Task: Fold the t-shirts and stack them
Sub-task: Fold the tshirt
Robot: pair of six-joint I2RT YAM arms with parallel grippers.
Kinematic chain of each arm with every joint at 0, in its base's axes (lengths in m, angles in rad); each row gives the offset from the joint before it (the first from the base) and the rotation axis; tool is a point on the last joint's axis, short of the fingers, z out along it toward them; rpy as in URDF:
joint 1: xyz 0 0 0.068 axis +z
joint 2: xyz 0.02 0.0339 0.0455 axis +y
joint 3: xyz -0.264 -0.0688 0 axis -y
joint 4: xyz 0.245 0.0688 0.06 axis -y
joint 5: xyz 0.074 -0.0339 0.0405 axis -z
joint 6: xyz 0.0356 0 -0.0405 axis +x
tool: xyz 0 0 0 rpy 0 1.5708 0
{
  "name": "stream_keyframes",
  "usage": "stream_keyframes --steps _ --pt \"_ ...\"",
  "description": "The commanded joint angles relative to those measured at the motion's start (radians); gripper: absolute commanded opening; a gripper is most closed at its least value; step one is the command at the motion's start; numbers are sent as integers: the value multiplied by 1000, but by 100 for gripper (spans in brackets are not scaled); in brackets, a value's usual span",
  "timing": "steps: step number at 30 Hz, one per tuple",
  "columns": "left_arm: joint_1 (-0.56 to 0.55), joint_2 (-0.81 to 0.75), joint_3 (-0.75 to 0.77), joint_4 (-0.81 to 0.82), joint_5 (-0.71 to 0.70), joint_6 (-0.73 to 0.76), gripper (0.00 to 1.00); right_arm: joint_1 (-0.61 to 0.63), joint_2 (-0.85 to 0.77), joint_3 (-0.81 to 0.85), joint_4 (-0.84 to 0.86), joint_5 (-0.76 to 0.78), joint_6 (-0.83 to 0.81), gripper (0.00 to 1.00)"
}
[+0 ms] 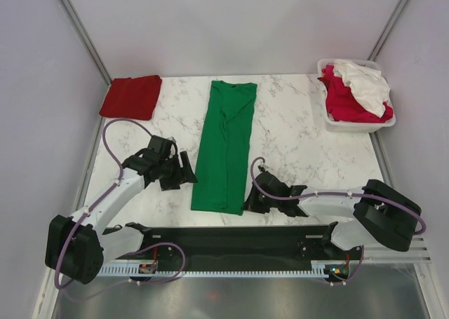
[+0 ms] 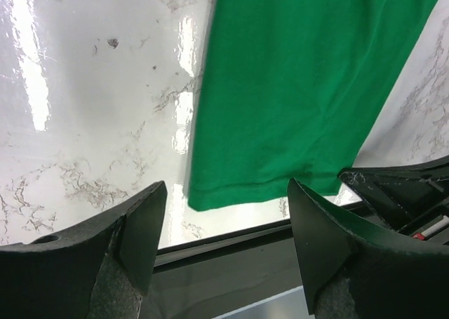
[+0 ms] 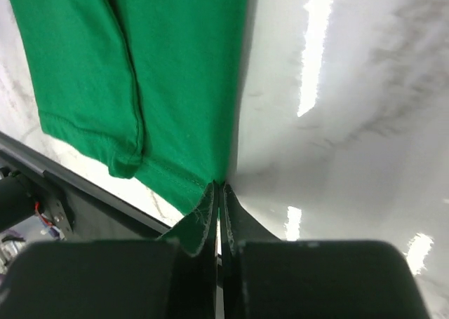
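The green t-shirt (image 1: pixel 224 147) lies at ctr of the surface (image 1: pixel 295 137), folded lengthwise into a narrow strip. Its long axis runs from the near edge to the far edge, w/ the far end canted slightly right. The next fold likely turns on the strip's near hem, i.e. both near corners. The right end effector (image 3: pixel 219 189) is at the near-right corner, fingers pressed together w/ the hem pinched between the tips. The left end effector (image 2: pixel 224 193) sits just beside the strip's left edge, a little farther from the arm bases than the hem. Its fingers are spread wide and hold nothing. In the left wrist view the near-left corner lies just ahead of the fingertips, between their lines, not touched. Judgement: the left arm is the nearer one to this free corner. It needs a short advance toward the near edge, then closure, before the hem can be carried along the long axis toward the far end. Other items: dark red t-shirt (image 1: pixel 130 97), folded, at the far-left corner; crimson-pink t-shirt (image 1: pixel 344 102) and white t-shirt (image 1: pixel 365 84), bunched unfolded in the white basket (image 1: pixel 354 126) at far right, well apart from both arms.
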Motion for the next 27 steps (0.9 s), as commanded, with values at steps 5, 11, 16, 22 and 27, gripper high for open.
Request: stream_keyframes --steps 5,11,16,22,27 --pt "-77 -85 -50 32 42 -58 76 -5 -210 -60 -227 131 1 0" --pt "-209 -130 -118 32 10 -144 76 -4 -328 -56 -352 151 12 53" --pt "-275 -161 -217 78 11 -222 76 -4 -451 -68 -429 181 32 81" --pt "-278 -139 -305 211 62 -261 72 -1 -373 -66 -351 139 35 78" --pt "-280 -72 -316 268 71 -267 70 11 -280 -65 -268 124 44 73"
